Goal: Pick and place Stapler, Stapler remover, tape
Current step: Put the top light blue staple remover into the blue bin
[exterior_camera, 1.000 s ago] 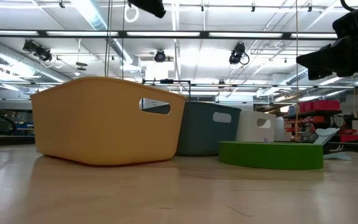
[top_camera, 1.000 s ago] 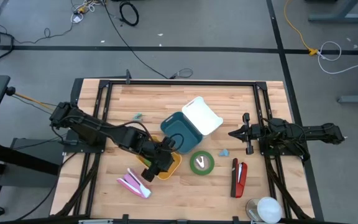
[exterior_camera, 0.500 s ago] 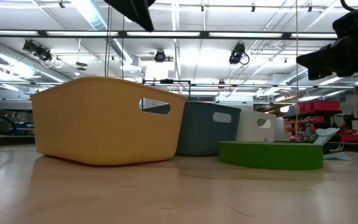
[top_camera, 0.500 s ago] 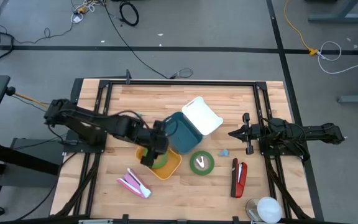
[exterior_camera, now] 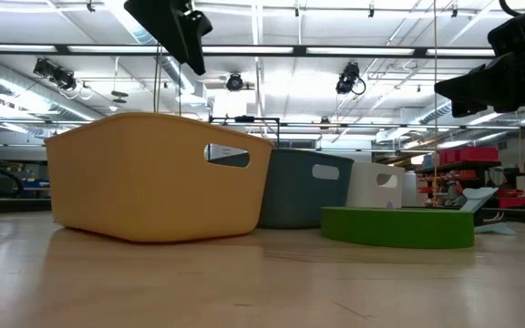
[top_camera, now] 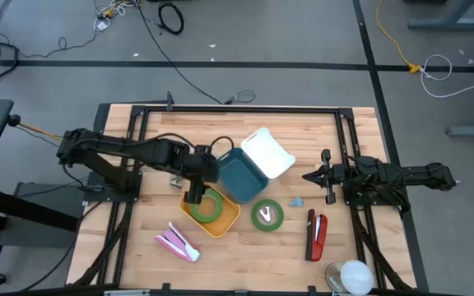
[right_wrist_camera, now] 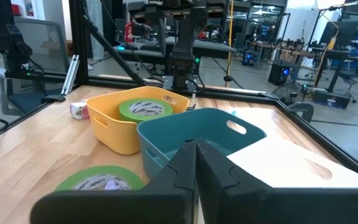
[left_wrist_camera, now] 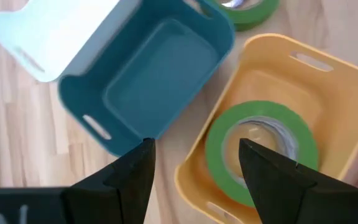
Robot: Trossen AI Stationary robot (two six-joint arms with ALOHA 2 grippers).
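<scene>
A green tape roll (top_camera: pixel 209 206) lies inside the yellow bin (top_camera: pixel 230 220) and shows in the left wrist view as a green ring (left_wrist_camera: pixel 219 149). My left gripper (top_camera: pixel 194 196) hangs open above the bin's far-left rim, its fingers (left_wrist_camera: pixel 132 180) holding nothing. A second green tape roll (top_camera: pixel 267 215) lies flat on the table. The red stapler (top_camera: pixel 316 234) lies at the near right. A pink and white tool (top_camera: pixel 177 242) lies near the front edge. My right gripper (top_camera: pixel 307 175) rests shut at the right, clear of everything.
An empty teal bin (top_camera: pixel 239 177) and a white bin (top_camera: pixel 267 152) stand just beyond the yellow one. A white round object (top_camera: pixel 352 275) sits at the near right corner. Small pale blue pieces (top_camera: pixel 296 201) lie on the wood.
My left gripper has drawn back from over the yellow bin toward the table's far-left, rising a little and turning at the wrist. The green tape roll it covered now shows lying in the bin.
</scene>
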